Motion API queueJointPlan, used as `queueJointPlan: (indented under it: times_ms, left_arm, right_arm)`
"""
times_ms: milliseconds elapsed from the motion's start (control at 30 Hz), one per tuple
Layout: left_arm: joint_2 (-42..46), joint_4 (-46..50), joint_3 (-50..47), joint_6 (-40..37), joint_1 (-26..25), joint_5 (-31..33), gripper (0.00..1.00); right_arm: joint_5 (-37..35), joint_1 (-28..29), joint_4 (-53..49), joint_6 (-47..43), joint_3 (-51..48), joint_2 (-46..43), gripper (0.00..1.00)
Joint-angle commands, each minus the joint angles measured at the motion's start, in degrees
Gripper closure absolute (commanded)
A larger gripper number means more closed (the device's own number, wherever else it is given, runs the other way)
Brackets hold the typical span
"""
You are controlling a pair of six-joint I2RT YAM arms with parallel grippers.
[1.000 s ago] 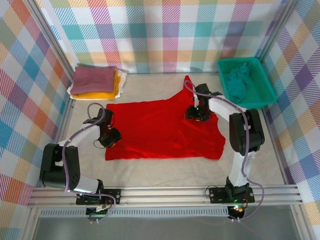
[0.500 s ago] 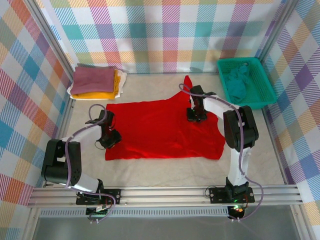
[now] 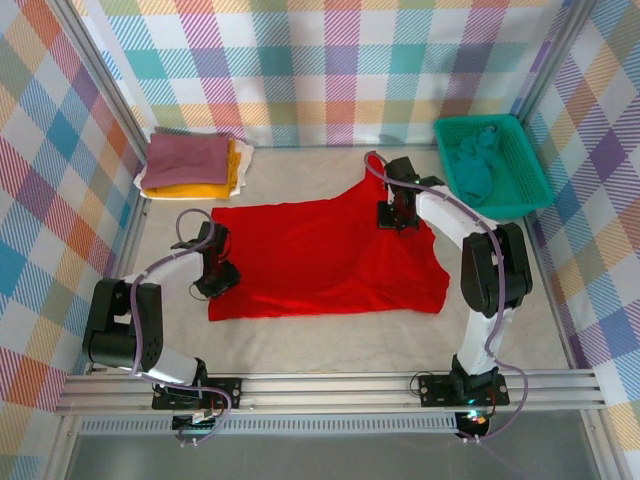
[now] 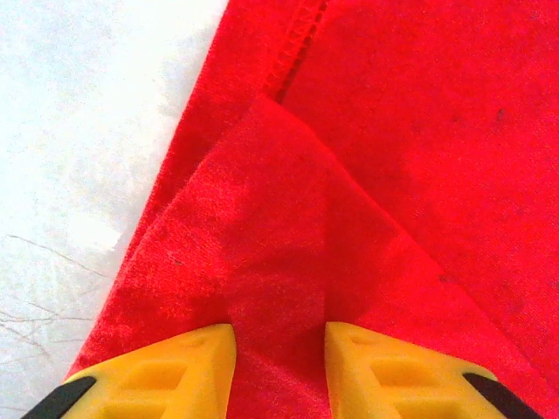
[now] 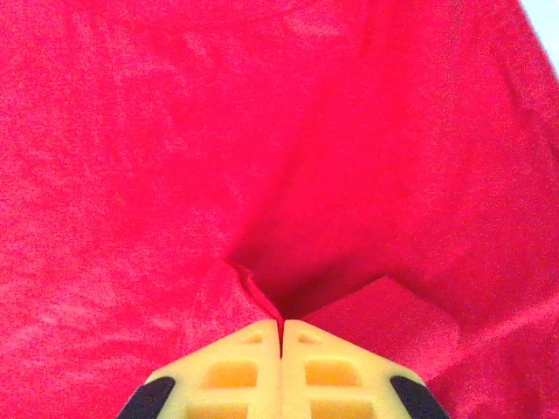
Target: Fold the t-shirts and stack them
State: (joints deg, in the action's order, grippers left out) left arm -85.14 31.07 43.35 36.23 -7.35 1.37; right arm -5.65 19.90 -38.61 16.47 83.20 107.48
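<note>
**Right gripper carries its pinch toward the far edge**

Since a second ago the right gripper [image 3: 393, 215] has shifted toward the back of the surface [image 3: 330, 340]. The far right part of the red t-shirt [image 3: 320, 260] has gone with it, while the left gripper [image 3: 217, 281] has hardly moved. The shirt lies spread across the middle of the surface, its near edge roughly straight and one sleeve pointing to the back.

In the right wrist view the fingers are pressed together on a pucker of red cloth, with creases running out from the pinch. In the left wrist view the fingers stand apart at the shirt's left edge, a raised ridge of cloth between them. They do not look clamped on it.

The step looks like spreading the shirt, or starting its first fold. To do it well:
- Close the left gripper on that ridge before the right pulls further, or the left edge may drag.
- Keep the pull low and even, so the cloth slides rather than bunches.
- Watch that only the wanted layer is pinched; the pictures do not show how many are held.
- Keep clear of the folded stack [image 3: 190, 165] at far left and the basket [image 3: 520, 185] at far right.
</note>
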Motion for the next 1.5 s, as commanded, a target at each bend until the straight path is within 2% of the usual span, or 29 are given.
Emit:
queueJointPlan:
  times_ms: [0, 67, 200, 267, 367, 433, 533, 667, 800, 900, 1033, 1200, 1333, 1400, 1467]
  left_arm:
    - [-2.12, 1.38, -2.10, 0.33, 1.09, 3.73, 0.66]
    - [-2.31, 1.32, -2.69, 0.54, 1.57, 4.20, 0.65]
    - [-3.09, 1.45, -3.45, 0.38, 2.86, 4.18, 0.65]
    - [-3.06, 1.36, -3.63, 0.38, 3.11, 4.22, 0.64]
    - [-1.99, 0.40, -3.68, 0.39, 3.03, 3.66, 0.62]
    - [-1.41, 0.81, -2.65, 0.10, 3.00, 3.62, 0.60]
    - [0.02, 2.47, -0.64, -0.38, 3.00, 3.50, 0.57]
    - [4.19, 5.06, 1.56, -0.54, 3.00, 4.36, 0.54]
    - [7.65, 4.98, 2.44, -1.47, 2.79, 4.27, 0.52]
    - [6.67, 3.36, 2.29, -2.60, 2.56, 3.31, 0.52]
    - [3.56, 0.89, 1.28, -2.91, 2.57, 2.07, 0.53]
    - [-0.27, -1.10, 1.12, -3.27, 2.47, 0.33, 0.53]
    - [-1.34, -1.86, 0.89, -3.28, 2.16, 0.14, 0.53]
    - [-1.52, -1.82, 0.86, -3.33, 2.07, 0.13, 0.53]
    - [-1.52, -1.46, 1.07, -3.53, 1.97, 0.34, 0.53]
  right_arm:
    - [-4.93, -0.32, -3.28, 2.79, 3.50, 2.22, 0.98]
    - [-7.18, -0.36, -3.58, 3.47, 3.52, 2.18, 0.98]
    - [-10.10, -0.39, -3.49, 4.82, 2.84, 1.48, 0.91]
    - [-9.89, -0.39, -2.85, 4.98, 2.58, 1.42, 0.91]
    - [-7.07, -0.39, -0.97, 4.49, 2.27, 1.91, 0.81]
    - [-5.30, -0.34, -0.12, 4.53, 2.56, 2.36, 0.80]
    - [-2.82, -0.37, 0.29, 4.01, 3.62, 2.09, 0.68]
    - [-1.62, -0.38, 1.84, 3.53, 1.97, -2.46, 0.66]
    - [0.24, -1.11, 6.30, 4.44, -4.10, -7.95, 0.59]
    - [2.97, -4.72, 5.50, 7.19, -6.02, -7.18, 0.57]
    - [9.93, -9.63, 7.88, 7.67, -8.46, -3.85, 0.61]
    - [23.57, -9.73, 9.09, 4.83, -7.05, 1.98, 0.56]
    - [27.29, -9.60, 11.52, 4.81, -7.77, 4.12, 0.55]
    - [28.87, -9.48, 11.91, 4.73, -7.62, 5.48, 0.57]
    - [29.54, -9.40, 11.91, 4.84, -7.31, 6.54, 0.65]
